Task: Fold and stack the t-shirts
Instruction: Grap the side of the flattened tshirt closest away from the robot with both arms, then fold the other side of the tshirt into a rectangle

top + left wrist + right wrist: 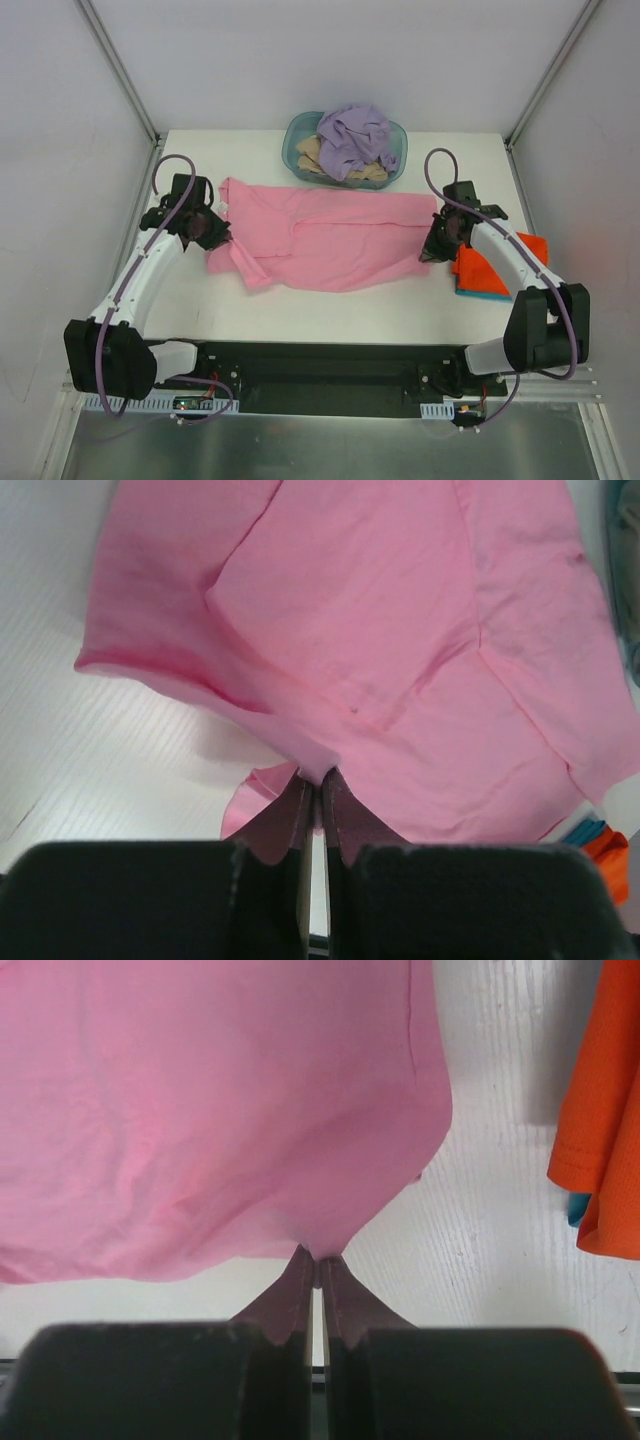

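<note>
2 fingers (285, 830) clamp each end (pink t-shirt (320, 235)).

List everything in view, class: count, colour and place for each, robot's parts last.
pink t-shirt: one, pink, spread across the table's middle
basket: one, translucent teal, far edge, centre
lavender t-shirt: one, lavender, heaped in the basket
tan t-shirt: one, tan, in the basket, partly covered
orange-red t-shirt: one, orange-red, folded at the right, atop the teal one
teal t-shirt: one, teal, under it, only an edge showing
table: one, white, under everything
left gripper: one, black, shut on the pink t-shirt's left end
right gripper: one, black, shut on its right end
</note>
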Controlling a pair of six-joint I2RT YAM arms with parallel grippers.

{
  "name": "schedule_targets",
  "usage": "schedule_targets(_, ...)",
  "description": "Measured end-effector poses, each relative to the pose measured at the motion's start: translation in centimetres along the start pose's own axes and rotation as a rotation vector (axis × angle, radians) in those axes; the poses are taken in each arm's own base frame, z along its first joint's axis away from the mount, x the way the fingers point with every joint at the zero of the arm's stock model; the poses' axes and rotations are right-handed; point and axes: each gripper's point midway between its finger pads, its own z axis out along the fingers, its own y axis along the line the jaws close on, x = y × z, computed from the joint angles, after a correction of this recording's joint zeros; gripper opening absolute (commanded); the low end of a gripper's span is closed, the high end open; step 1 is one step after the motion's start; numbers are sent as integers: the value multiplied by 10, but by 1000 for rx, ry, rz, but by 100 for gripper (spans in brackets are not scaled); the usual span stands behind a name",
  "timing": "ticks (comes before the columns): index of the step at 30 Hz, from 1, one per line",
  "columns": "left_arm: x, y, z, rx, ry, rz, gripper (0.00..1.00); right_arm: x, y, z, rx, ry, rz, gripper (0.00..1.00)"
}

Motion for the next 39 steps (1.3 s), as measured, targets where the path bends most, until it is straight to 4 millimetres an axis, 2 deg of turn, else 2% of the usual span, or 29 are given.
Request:
schedule_targets(5,-18,-13,10,-1,-7,0,0,-20,8,-5,-8,-24,0,1)
schedule_targets(11,-39,-25,17,4,-20,-5,0,-40,9,-6,1,-44,7,1)
schedule_targets(17,-58,-42,27,14,-30,1,0,-57,4,0,32,-41,16,1)
schedule_targets(32,-95,-70,63,10,-16,10,0,-98,13,24,45,-28,-8,1)
schedule_targets(39,-110,-88,84,23,-4,36,0,-110,16,33,50,-22,-17,5)
